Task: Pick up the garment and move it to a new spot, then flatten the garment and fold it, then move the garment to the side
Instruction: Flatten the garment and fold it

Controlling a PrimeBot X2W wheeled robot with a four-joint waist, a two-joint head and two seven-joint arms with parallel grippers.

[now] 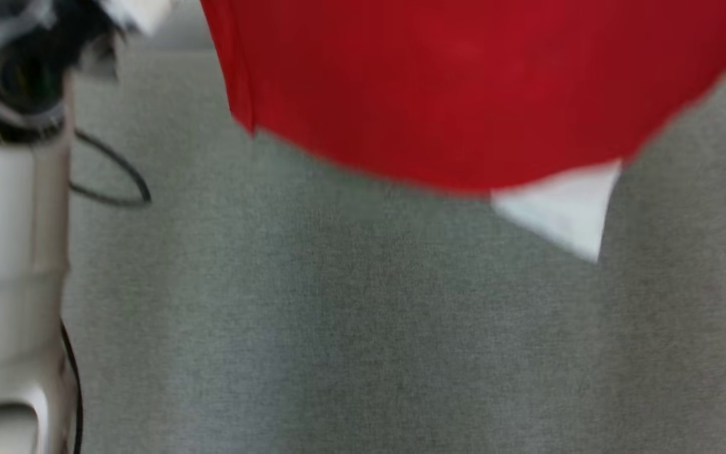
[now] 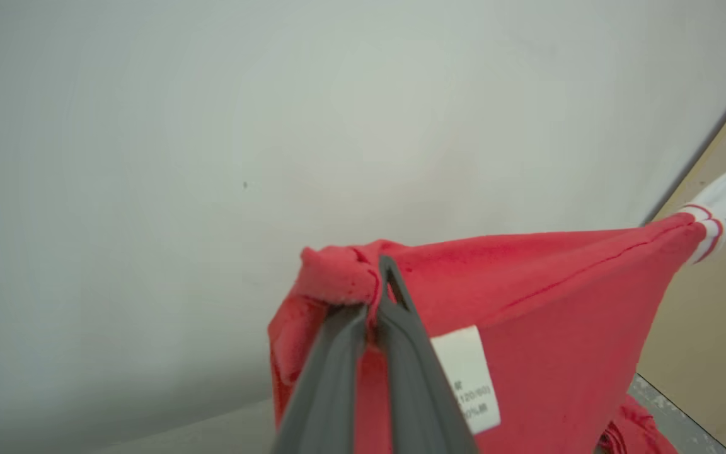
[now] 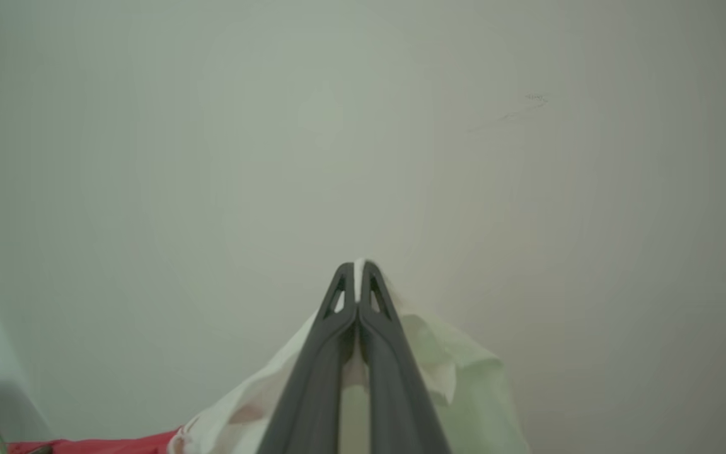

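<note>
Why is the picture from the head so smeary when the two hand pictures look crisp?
Head view: motion blur smears the garment, its white corner and the pale forearm. Left wrist view: sharp, the left gripper crisp where it pinches the red cloth, the label print nearly readable. Right wrist view: sharp on the right gripper, soft even light, the white cloth tinted faintly green.

Over the counter [image 1: 363, 328]: garment [image 1: 464, 82], held up at two ends. Left of the garment: cable loop [image 1: 117, 176], just beside the left forearm [image 1: 4, 252]. On one bunched corner of the garment: left tool [image 2: 377, 290], clamped tight. Just right of that tool, on the garment's face: care label [image 2: 467, 378]. At the garment's opposite end, on the sleeve [image 3: 438, 359]: right tool [image 3: 358, 268], pinched shut on the cloth.
</note>
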